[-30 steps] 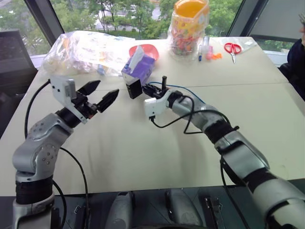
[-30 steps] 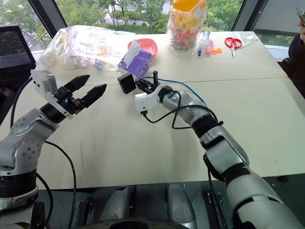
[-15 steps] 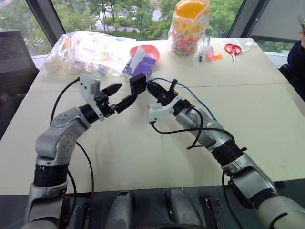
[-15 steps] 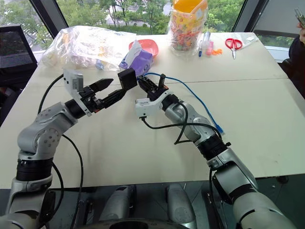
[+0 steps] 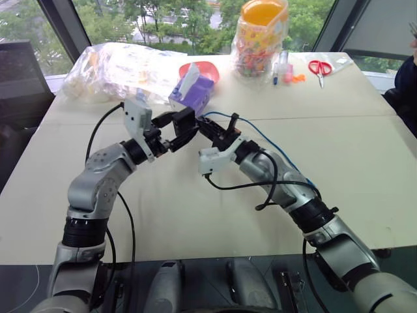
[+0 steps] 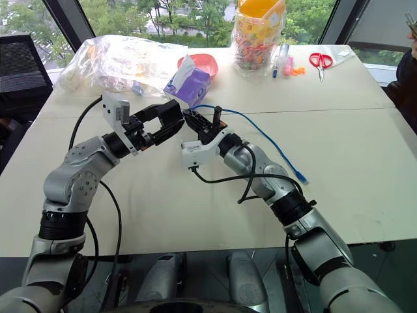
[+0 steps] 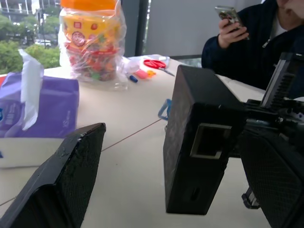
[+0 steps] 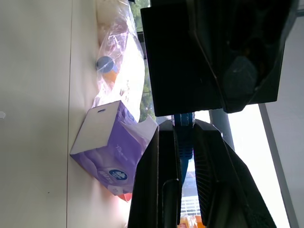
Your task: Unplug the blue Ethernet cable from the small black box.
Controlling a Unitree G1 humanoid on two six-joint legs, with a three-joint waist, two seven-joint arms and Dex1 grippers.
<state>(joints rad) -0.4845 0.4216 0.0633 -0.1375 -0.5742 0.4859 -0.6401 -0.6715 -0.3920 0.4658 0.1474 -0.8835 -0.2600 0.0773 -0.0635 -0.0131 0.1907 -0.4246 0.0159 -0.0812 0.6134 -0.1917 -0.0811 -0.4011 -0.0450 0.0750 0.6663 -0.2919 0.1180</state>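
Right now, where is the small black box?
In the head views, the black box is above the table's middle, between the left gripper's fingers, just in front of the purple tissue box.

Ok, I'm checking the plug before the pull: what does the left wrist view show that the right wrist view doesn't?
Left wrist view: an empty port on the black box, and a person holding a phone. Right wrist view: the blue cable pinched in the right hand, running into the box. Both: the black box and the purple tissue box.
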